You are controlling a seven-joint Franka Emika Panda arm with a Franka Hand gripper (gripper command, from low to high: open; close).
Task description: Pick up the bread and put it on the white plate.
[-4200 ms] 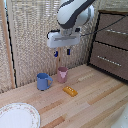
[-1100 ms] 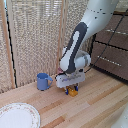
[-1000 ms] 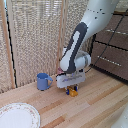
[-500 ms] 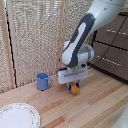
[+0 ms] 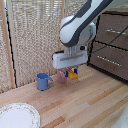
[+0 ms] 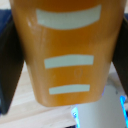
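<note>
Exterior view: white arm reaching down over the worktable [image 5: 95,107], boxy clamp [image 5: 73,73] hanging above the planks.
Clamp state: narrowed onto the toast [image 5: 73,75], short blue fingers [image 5: 76,71] pinching it from both sides.
Toast position: clear of the tabletop, hanging under the clamp body, only its orange-yellow lower end showing below the fingers.
Toast in wrist view: orange slab [image 6: 67,50] filling nearly the whole frame, three pale bars across its face, dark fingers [image 6: 10,65] pressed against both long edges; both edges visible in the frame.
Below the toast, wrist view: pale wood grain and a blurred white-and-blue patch, too soft to identify.
Pink cup [image 5: 61,76]: standing on the worktable just beside the held toast, on the exterior view's left, partly covered by the clamp.
Blue mug [image 5: 43,81]: upright further toward the exterior view's left, handle turned toward the pink cup, apart from it.
White crockery [image 5: 18,115]: flat on the worktable at the exterior view's lower left corner, well apart from the clamp, decorated rim visible, partly cut by the frame edge.
Drawer cabinet [image 5: 112,47]: dark brown, at the exterior view's right, behind the arm.
</note>
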